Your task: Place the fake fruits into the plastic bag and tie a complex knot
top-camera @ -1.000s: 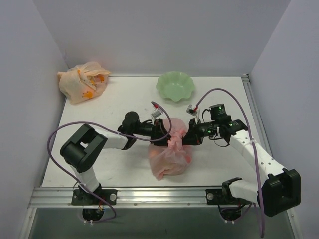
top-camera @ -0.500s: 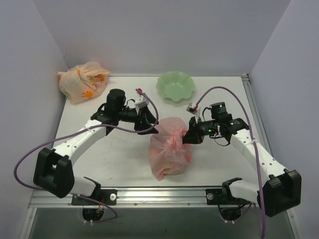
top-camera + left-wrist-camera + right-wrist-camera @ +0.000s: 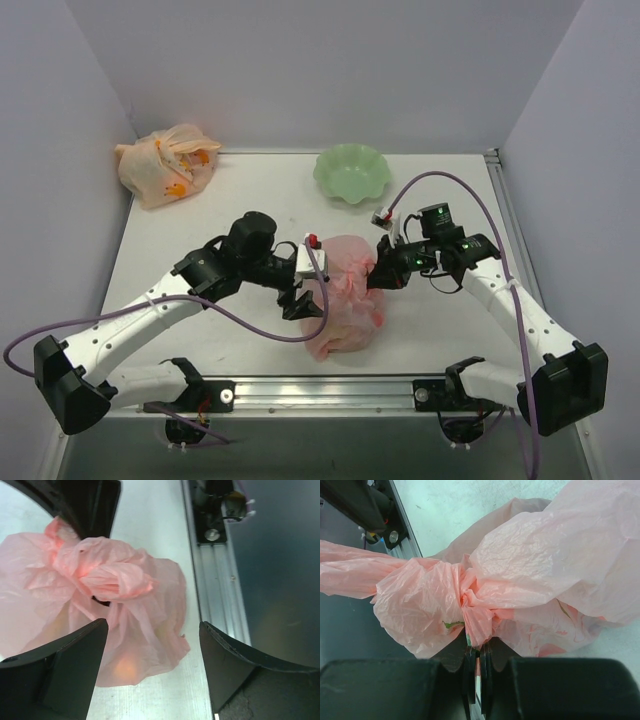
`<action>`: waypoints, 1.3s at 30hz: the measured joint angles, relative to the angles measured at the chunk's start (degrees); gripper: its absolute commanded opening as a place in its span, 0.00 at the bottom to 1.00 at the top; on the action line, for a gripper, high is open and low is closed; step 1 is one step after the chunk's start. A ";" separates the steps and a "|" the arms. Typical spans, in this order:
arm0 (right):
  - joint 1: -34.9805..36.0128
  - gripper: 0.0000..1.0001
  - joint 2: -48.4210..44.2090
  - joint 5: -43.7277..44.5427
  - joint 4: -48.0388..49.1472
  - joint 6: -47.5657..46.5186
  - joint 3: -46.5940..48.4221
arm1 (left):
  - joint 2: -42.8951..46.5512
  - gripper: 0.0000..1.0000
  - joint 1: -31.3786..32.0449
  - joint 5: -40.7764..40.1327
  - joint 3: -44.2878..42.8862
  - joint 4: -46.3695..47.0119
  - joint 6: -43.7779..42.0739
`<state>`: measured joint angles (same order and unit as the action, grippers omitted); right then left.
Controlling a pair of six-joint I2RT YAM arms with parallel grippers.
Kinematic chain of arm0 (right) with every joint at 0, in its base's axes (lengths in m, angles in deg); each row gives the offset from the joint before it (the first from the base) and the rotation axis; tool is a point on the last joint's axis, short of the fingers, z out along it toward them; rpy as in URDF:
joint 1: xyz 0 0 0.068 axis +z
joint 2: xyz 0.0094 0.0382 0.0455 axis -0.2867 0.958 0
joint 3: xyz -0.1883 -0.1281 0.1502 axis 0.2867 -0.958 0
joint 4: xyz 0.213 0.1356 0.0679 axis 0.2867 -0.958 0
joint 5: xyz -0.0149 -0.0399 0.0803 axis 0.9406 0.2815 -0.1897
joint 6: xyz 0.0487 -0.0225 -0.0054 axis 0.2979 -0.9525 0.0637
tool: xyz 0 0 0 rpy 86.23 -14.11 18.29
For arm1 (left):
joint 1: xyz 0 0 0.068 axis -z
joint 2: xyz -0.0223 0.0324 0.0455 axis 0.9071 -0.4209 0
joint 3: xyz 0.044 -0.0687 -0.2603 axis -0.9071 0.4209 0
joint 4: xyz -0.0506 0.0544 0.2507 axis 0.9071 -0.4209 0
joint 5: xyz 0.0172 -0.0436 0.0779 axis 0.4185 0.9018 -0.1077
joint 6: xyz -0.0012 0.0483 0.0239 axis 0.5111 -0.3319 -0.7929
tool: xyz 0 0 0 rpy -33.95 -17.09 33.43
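Once farther off, left jaws beside bag (image 3: 345, 312).

Knotted translucent pink plastic bag (image 3: 345, 305), fruits (image 3: 123, 668) inside.

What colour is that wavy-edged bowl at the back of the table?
The bowl is pale green; the top external view shows it best.

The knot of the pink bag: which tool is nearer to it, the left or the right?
Right. The right tool is shut on the pink bag right at its knot. The left tool hangs open at the bag's left side, apart from the knot.
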<state>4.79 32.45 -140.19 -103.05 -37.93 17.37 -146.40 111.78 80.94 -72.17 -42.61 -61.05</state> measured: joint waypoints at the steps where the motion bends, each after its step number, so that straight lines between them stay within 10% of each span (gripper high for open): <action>1: 0.02 0.00 0.00 0.17 -0.11 -0.09 0.13 | -0.22 0.86 0.66 -2.10 0.00 0.72 0.66; 11: 0.79 0.00 -0.44 2.21 -1.88 -0.66 0.66 | -3.65 0.70 4.26 -10.82 -0.17 10.71 9.64; 13: 0.79 0.00 -0.44 2.56 -2.21 -0.76 0.81 | -3.91 0.57 4.59 -10.58 -0.17 12.09 11.15; 17: 0.79 0.00 -0.44 2.78 -3.06 -1.03 1.60 | -4.15 0.00 4.61 -10.58 -0.17 13.81 13.25; 39: -3.82 0.00 -1.40 1.42 -14.71 -13.55 6.38 | -6.64 0.00 -7.48 -11.91 10.62 19.76 12.22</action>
<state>0.97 31.05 -138.77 -117.76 -51.48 23.75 -153.04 104.31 69.03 -61.55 -22.85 -48.83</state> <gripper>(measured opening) 0.034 0.039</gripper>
